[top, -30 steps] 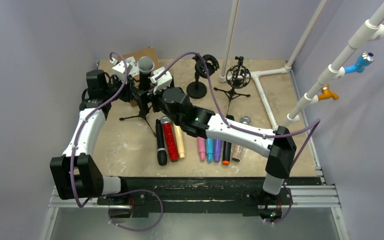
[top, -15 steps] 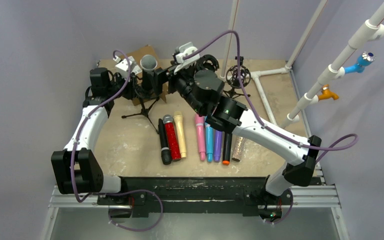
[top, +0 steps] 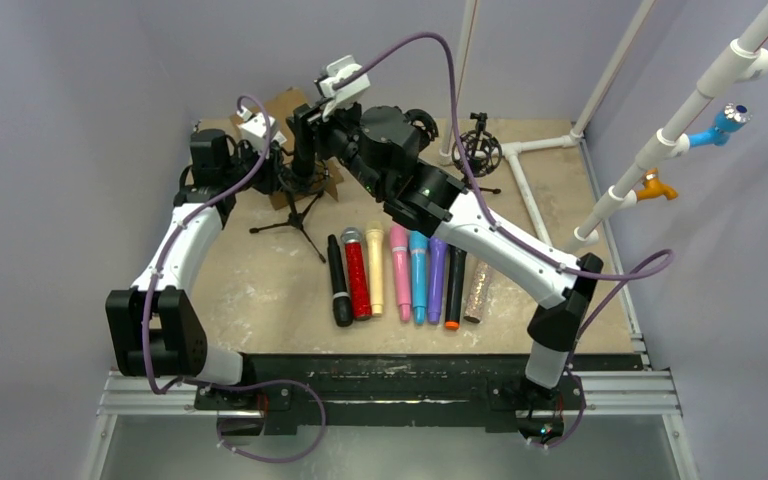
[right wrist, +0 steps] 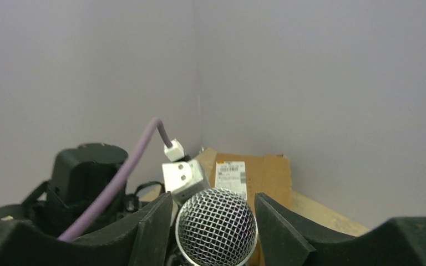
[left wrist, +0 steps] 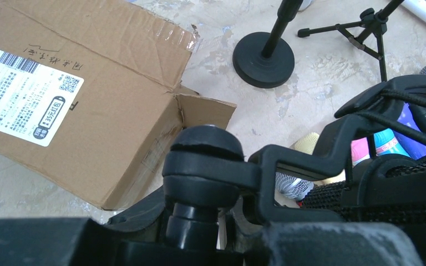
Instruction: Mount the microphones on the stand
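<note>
Black, glittery red, cream, pink, blue, purple, black with an orange end, and glittery silver: eight microphones lie side by side in a row on the nearer part of the tabletop (top: 260,290). They run from the black microphone (top: 338,285) on the left to the glittery silver microphone (top: 477,292) on the right, all heads but the leftmost pointing away from the arm bases, with no fingers near them.

Beyond the row's left end stands a tripod stand (top: 295,215). The left fingers (left wrist: 44,244) are clamped on its black mount (left wrist: 288,166), just below a round knob (left wrist: 202,144).

A ninth microphone (right wrist: 216,230), with a silver mesh head, stands upright in that mount. The right fingers (right wrist: 274,227) flank its head, one on each side and very close. Whether they press on it or stand just clear, I cannot tell.

Behind the tripod stand lies a brown cardboard box (left wrist: 89,83) with a white shipping label on top and one side flap bent outward. Its inside is not visible.

Farther right, near the back edge, a round-base stand (left wrist: 263,66) and a second tripod stand (top: 480,152) with a ring mount stand apart from both arms.
</note>
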Robot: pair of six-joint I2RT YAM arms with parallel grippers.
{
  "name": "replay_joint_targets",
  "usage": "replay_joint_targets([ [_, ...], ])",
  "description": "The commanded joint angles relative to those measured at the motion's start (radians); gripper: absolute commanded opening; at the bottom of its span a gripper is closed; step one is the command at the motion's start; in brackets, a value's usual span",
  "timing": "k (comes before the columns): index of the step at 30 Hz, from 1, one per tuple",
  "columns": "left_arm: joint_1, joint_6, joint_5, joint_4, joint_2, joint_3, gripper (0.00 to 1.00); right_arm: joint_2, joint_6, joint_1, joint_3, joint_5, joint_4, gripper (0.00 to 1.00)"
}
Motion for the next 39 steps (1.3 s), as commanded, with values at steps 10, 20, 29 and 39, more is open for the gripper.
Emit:
replay_joint_targets([
  [10,-0.012,-0.063,0.012,-0.116,0.059,0.01,0.19,0.026,0.077,-0.036,-0.03,-0.057,-0.052,0.34],
  [20,-0.05,-0.07,0.024,-0.145,0.005,-0.027,0.33,-0.011,0.082,-0.036,-0.094,-0.053,-0.073,0.61],
  [29,0.022,0.019,-0.062,-0.331,-0.03,0.048,0.8,-0.109,0.065,-0.036,-0.126,0.034,-0.044,0.8],
  [39,0.108,0.088,-0.172,-0.269,0.052,0.087,0.89,-0.191,0.085,-0.036,-0.25,0.078,-0.018,0.82],
])
